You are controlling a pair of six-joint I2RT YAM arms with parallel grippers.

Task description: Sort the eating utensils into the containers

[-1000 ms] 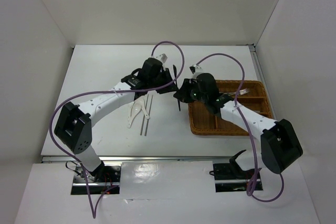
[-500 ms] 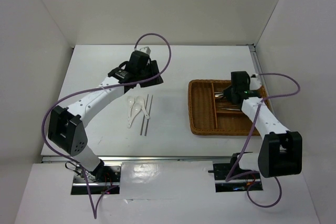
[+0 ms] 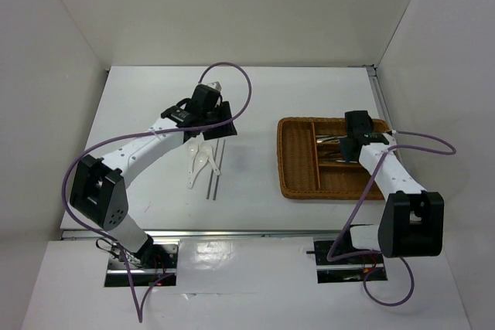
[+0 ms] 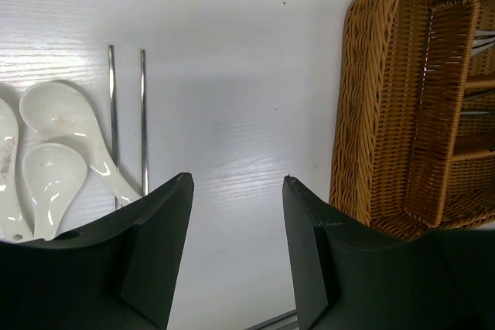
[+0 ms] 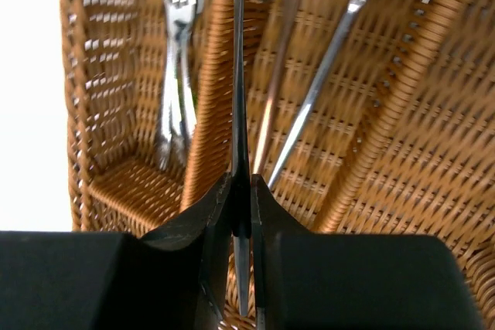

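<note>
While the thin dark knife (image 5: 238,75) is pinched between the nearly closed fingers of the right end effector (image 5: 241,191) over the wicker tray (image 3: 325,193), silver forks (image 5: 176,75) lie in the compartment beside it. The left end effector (image 4: 237,183) hangs partly open and empty above the tabletop (image 4: 232,75), near the white spoons (image 4: 58,121) and two thin sticks (image 4: 142,113).

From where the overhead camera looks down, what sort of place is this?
Probably a robot lab cell, not a kitchen: white walls box in a white table, a cabled left arm and right arm are mounted at its near edge, and a wicker tray and a few utensils lie out.
</note>
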